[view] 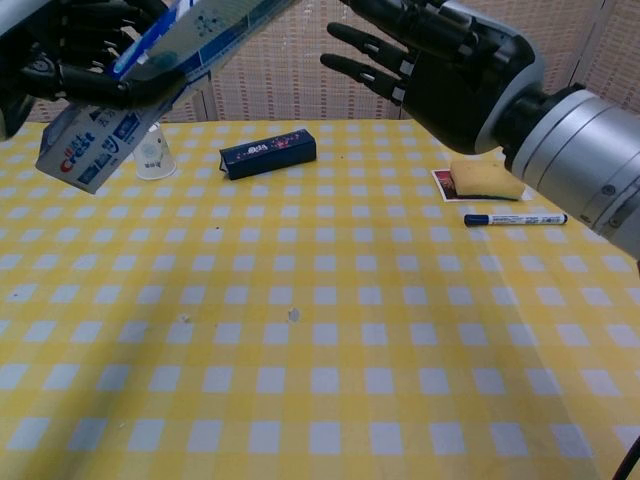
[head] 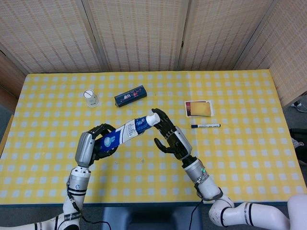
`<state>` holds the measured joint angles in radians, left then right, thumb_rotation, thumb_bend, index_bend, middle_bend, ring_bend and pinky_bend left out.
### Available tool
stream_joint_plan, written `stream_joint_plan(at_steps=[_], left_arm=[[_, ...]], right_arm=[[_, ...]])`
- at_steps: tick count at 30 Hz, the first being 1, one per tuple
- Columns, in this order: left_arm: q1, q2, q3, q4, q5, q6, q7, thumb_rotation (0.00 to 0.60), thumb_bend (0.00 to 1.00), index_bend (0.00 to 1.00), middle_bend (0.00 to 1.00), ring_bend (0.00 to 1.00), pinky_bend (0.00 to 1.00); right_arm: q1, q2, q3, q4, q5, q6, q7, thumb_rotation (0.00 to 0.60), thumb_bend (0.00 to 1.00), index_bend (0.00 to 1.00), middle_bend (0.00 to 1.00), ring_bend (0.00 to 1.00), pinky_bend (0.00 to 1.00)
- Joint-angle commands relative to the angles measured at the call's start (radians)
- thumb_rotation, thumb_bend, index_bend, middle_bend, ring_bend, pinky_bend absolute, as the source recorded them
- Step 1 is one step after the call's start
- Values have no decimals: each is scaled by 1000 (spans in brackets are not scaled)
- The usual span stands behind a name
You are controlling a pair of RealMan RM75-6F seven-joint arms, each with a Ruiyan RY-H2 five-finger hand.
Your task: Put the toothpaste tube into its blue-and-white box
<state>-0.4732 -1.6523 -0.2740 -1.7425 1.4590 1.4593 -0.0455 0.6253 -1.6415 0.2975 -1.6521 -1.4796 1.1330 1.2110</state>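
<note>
My left hand [head: 97, 142] [view: 82, 48] grips the blue-and-white Crest box [view: 86, 150] in the air, tilted down to the left. The toothpaste tube [head: 135, 128] [view: 205, 28] sticks out of the box's upper end and slants up to the right, its white cap [head: 152, 118] outermost. My right hand [head: 170, 136] [view: 445, 62] is open just right of the cap, fingers spread and holding nothing. In the head view the left hand hides only the box's lower end. The chest view cuts off the tube's cap end at the top edge.
On the yellow checked table [head: 249, 158] lie a dark blue box [head: 130, 96] [view: 268, 152], a small white cup [head: 90, 98] [view: 152, 156], a card with a yellow sponge [head: 198, 109] [view: 482, 180] and a marker [head: 205, 126] [view: 515, 219].
</note>
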Motion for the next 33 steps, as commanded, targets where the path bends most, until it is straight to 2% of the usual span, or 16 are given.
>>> stream_joint_plan(at_steps=[1,10,17,20,28,33], left_arm=[[11,2,-9,-2,27,37,-50,600,353,594,678,579,552],[9,-30,-30,59,14,57,-111,600,352,595,682,581,552],[17,-101,-49,117,26,125,-242,600,353,582,682,575,549],[14,-124,-56,143,7,120,-268,600,353,582,682,572,548],[14,-164,-54,201,12,131,-352,600,353,581,682,571,546],[13,-185,-16,242,42,131,-349,600,352,580,682,570,546]], right_arm=[[-9,20,-4,-4,-5,13,5,600,475,0,0,59,88],[-27,80,-22,1,-40,50,-5,600,471,0,0,61,73],[-34,115,-39,-18,-60,78,-43,600,467,0,0,77,63],[-38,141,-44,-35,-54,76,-65,600,468,0,0,83,63],[-44,190,-49,-70,-62,90,-101,600,466,0,0,83,63],[-16,190,-52,-57,-76,65,-94,600,466,0,0,80,63]])
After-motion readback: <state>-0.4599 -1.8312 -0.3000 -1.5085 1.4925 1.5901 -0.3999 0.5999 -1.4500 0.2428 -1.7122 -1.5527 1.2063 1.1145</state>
